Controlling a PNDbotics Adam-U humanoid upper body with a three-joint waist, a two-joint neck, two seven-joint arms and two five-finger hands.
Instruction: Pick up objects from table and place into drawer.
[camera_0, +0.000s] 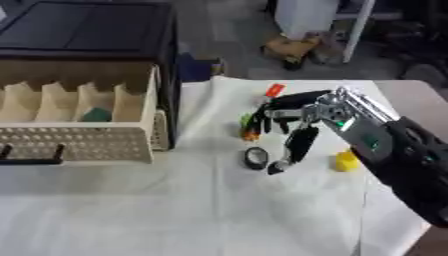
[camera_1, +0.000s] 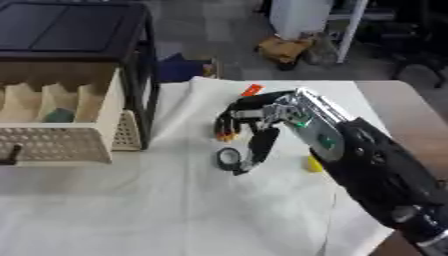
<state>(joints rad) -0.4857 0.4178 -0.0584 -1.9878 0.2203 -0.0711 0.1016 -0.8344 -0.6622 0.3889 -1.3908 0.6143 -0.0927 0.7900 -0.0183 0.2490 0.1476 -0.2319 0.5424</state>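
On worktop (camera_0: 131, 210): black ring (camera_0: 255, 158), just left of our right hand (camera_0: 302, 120); fingers hang down uncurled, one tip beside it, grasping nothing.

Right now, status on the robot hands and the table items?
Right robot hand over the items, fingers open near something small and colourful. Left not in view. Black ring and yellow piece on cloth. Drawer open, nothing blocking it.

Both head eyes look down, sharing table (camera_0: 175, 210) and drawer (camera_0: 79, 125)

A white-clothed table (camera_0: 175, 210) carries a black ring (camera_0: 255, 158) and a yellow block (camera_0: 347, 161).
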